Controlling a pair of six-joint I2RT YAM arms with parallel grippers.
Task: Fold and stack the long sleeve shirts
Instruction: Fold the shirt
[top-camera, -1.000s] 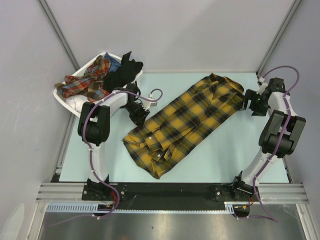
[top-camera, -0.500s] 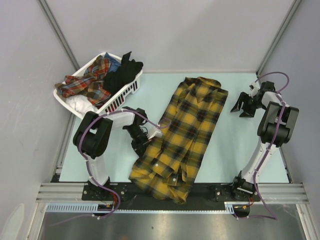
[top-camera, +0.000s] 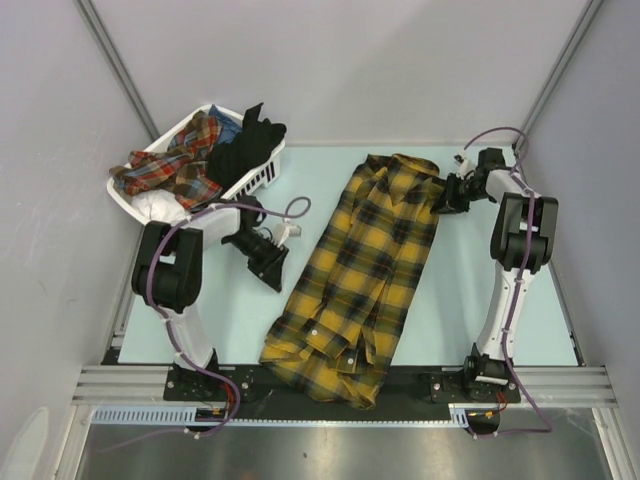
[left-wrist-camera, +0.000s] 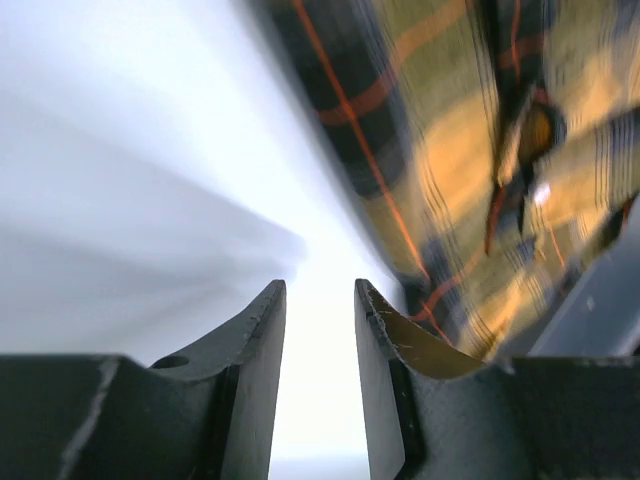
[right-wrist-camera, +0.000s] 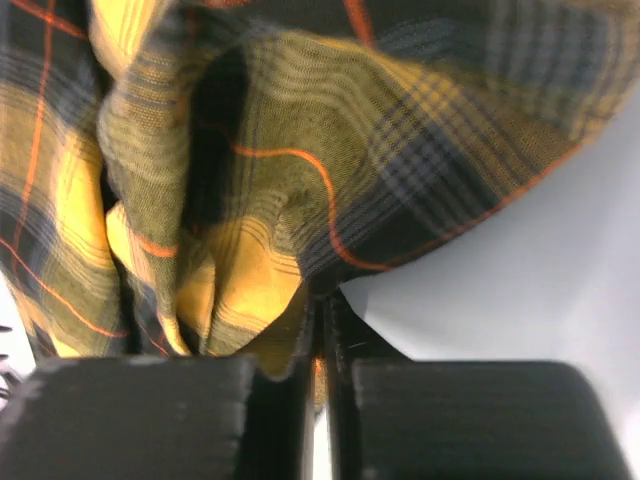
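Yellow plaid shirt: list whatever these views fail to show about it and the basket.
Top view: the shirt's sleeves are lost in its bunched near end; the basket's bottom is buried under the pile of clothes.
Left wrist: motion blur smears the shirt's pattern.
Right wrist: folds and the right gripper hide how much cloth it pinches.

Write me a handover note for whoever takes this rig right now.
Left gripper: open, empty, left of the yellow plaid shirt, not touching it.
Right gripper: fingers shut on the shirt's far right edge, near the collar.
Shirt: a long strip, collar far, lower end bunched over the near rail.
White basket, far left, holds more clothes.
Done: one shirt out on the table; no stack visible.
Left: fold it, start the stack, then the basket's clothes.
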